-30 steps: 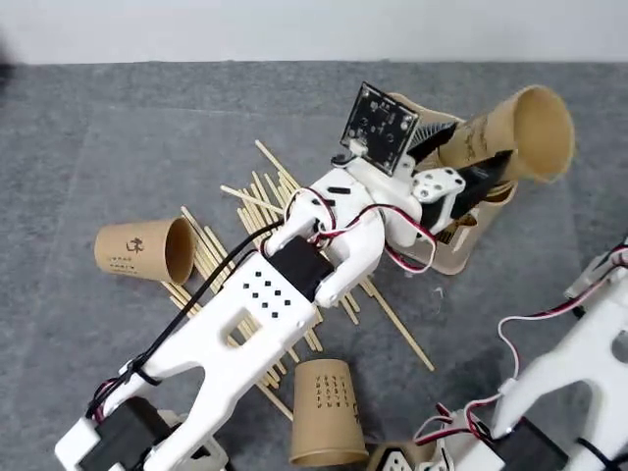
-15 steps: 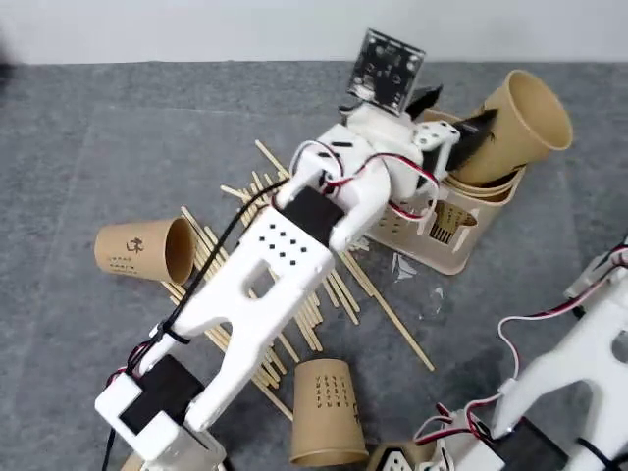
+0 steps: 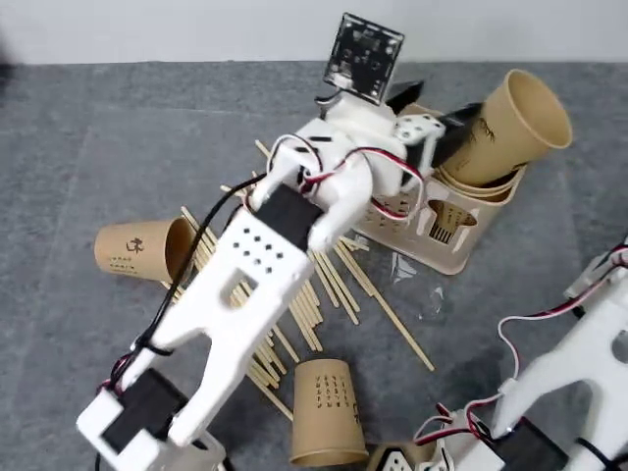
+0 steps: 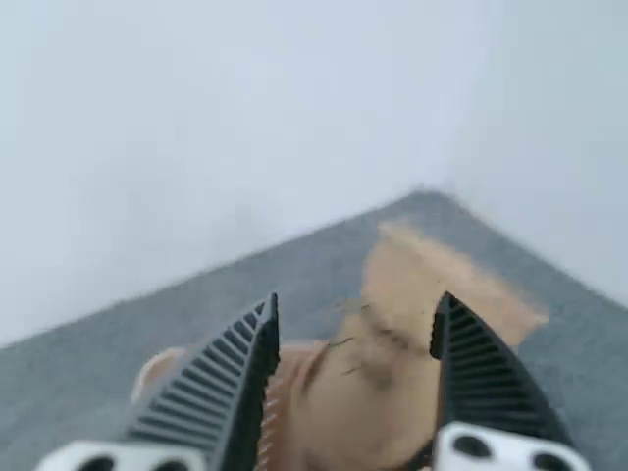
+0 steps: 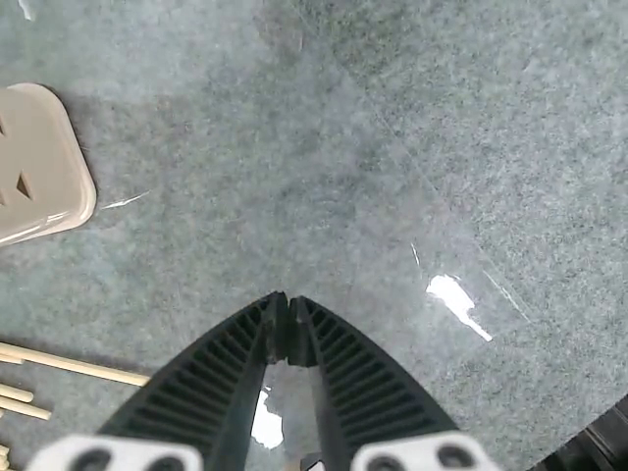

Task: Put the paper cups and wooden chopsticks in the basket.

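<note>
Left pincer (image 4: 358, 306) of mine is hanging wide open over the basket, gripping nothing. Right pincer (image 5: 287, 306) is pointing down at grey felt, its fingers pressed together on nothing.

Grey tabletop (image 3: 108, 137) is carrying everything. My left arm (image 3: 255, 294) is stretching from 7 o'clock toward 1 o'clock across the middle, and my right arm (image 3: 579, 363) is sitting at 4 o'clock.

The basket (image 3: 461, 253) is standing at 1 o'clock, with a stack of cups (image 3: 481, 184) nesting inside it. A tilted cup (image 3: 515, 123) is leaning on that stack, mouth facing 2 o'clock, its base just beside my open fingers; I cannot tell whether they are touching.

A second cup (image 3: 137, 250) is lying on its side at 9 o'clock, mouth facing 3 o'clock. A third cup (image 3: 329, 412) is lying on its side at 6 o'clock.

Wooden chopsticks (image 3: 339, 280) are lying scattered across the centre, partly under my left arm, outside the basket. Small clear wrapper scraps (image 3: 404, 267) are lying just beside the basket, at its 7 o'clock.
</note>
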Robot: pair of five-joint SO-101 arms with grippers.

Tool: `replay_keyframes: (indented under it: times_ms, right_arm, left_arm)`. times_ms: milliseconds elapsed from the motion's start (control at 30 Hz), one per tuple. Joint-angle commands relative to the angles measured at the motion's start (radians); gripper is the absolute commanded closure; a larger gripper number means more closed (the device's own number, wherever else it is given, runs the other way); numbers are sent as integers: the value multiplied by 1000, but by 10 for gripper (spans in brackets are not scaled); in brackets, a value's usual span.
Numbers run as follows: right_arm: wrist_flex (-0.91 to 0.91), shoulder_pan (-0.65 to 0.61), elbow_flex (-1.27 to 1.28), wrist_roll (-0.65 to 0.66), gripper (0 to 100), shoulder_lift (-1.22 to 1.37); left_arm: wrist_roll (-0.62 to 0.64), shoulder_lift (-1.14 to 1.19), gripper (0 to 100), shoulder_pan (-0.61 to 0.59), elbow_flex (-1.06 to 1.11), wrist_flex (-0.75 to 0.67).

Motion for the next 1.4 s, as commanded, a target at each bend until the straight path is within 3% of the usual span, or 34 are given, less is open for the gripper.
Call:
replay_keyframes:
  times_ms: [0,233,367,667,800,1067,1367]
  right_arm:
    - [-4,-1,-12,11,989,-48]
    - [-4,-1,-6,11,989,-48]
    - [-4,-1,-6,11,989,-48]
    - [-2,-1,-5,11,989,-48]
    - [-2,-1,-5,11,989,-48]
    - [-2,-1,-5,11,989,-48]
    - [-5,-1,-8,11,989,-48]
  left_arm:
    - [9,-74,754,46,-54,-80]
    - [5,40,830,57,-68,-275]
    - [5,158,841,57,-128,-290]
    - [-14,331,840,63,-331,-138]
    - [-98,353,844,51,-355,-32]
    - [-109,351,844,-28,-358,137]
    - [-110,101,844,-41,-374,433]
